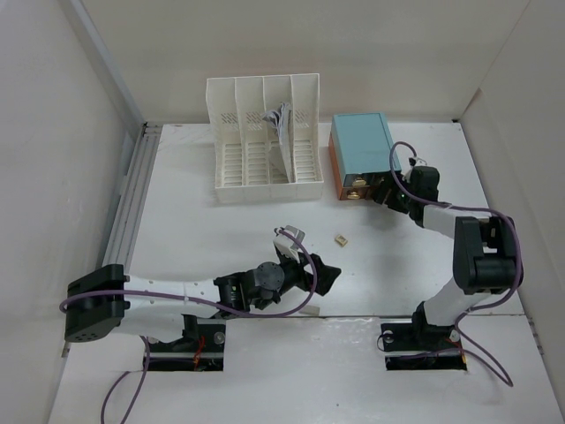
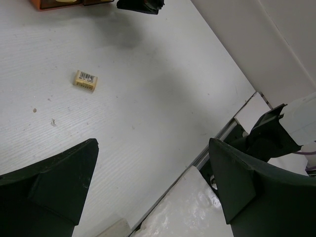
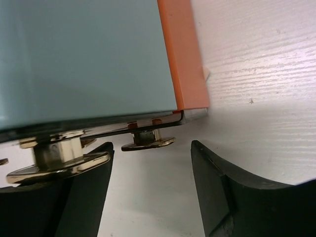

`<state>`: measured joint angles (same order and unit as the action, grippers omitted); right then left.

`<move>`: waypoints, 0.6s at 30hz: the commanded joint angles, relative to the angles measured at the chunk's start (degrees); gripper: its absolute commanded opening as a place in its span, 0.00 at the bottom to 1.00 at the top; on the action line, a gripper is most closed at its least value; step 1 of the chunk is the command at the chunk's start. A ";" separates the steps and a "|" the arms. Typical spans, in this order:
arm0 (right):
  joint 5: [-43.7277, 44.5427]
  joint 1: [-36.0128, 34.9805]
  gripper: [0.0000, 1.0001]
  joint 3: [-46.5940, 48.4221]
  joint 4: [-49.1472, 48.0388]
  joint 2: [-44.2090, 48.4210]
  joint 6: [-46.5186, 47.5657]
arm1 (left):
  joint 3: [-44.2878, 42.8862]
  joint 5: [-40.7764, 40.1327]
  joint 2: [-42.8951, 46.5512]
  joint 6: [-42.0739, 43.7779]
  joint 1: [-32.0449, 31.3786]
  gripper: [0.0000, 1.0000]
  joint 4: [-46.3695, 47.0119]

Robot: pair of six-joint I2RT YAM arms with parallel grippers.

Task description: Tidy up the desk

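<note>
The desk (image 1: 380, 265) is a large, flat, matte white top lying under both arms, with two rectangular cut-outs at its near edge. On it rests a small tan block (image 2: 85, 80) with a barcode label, whose writing is too small to read. The left gripper (image 2: 153, 148) is spread wide above the desk, and the right gripper (image 3: 150, 158) has its fingers apart at a brass knob (image 3: 148, 140) of the teal-topped box (image 3: 84, 54).

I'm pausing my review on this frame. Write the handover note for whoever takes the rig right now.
Left hand: open, empty, well above the desk, short of the small eraser.
Right hand: open at the front of the teal-topped drawer box, with a brass knob between its fingers, not gripped.
Done: papers stand in the white file rack.
Left: the eraser lies loose on the desk. Likely next step is to pull a drawer and put it away.
</note>
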<state>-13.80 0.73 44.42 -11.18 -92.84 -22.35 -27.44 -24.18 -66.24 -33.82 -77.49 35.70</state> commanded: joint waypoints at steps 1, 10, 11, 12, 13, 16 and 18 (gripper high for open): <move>-0.88 0.76 0.69 2.50 -3.94 -0.67 -1.99 | -1.39 -0.68 1.46 0.78 0.33 0.93 1.39; -0.26 1.29 0.64 4.97 -4.46 -3.23 -3.05 | -1.91 -0.69 1.46 1.30 0.33 0.93 0.77; -0.26 1.29 0.64 4.97 -4.46 -3.23 -3.05 | -1.91 -0.69 1.46 1.30 0.33 0.93 0.77; -0.26 1.29 0.62 4.97 -4.46 -3.84 -3.05 | -1.91 -1.21 1.46 1.30 0.33 0.93 0.77; -0.26 1.29 0.59 5.49 -4.46 -3.84 -3.05 | -1.91 -1.22 1.46 1.83 0.33 0.93 0.77; -0.88 1.81 0.53 5.50 -4.99 -3.84 -3.05 | -1.91 -1.22 1.98 1.83 0.85 0.93 0.24; -1.40 1.82 0.48 5.50 -4.99 -3.84 -3.05 | -1.91 -1.22 1.99 1.83 0.85 0.93 0.24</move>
<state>-16.67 1.56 46.35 -10.98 -95.39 -23.40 -27.46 -24.47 -66.19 -32.99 -77.08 35.31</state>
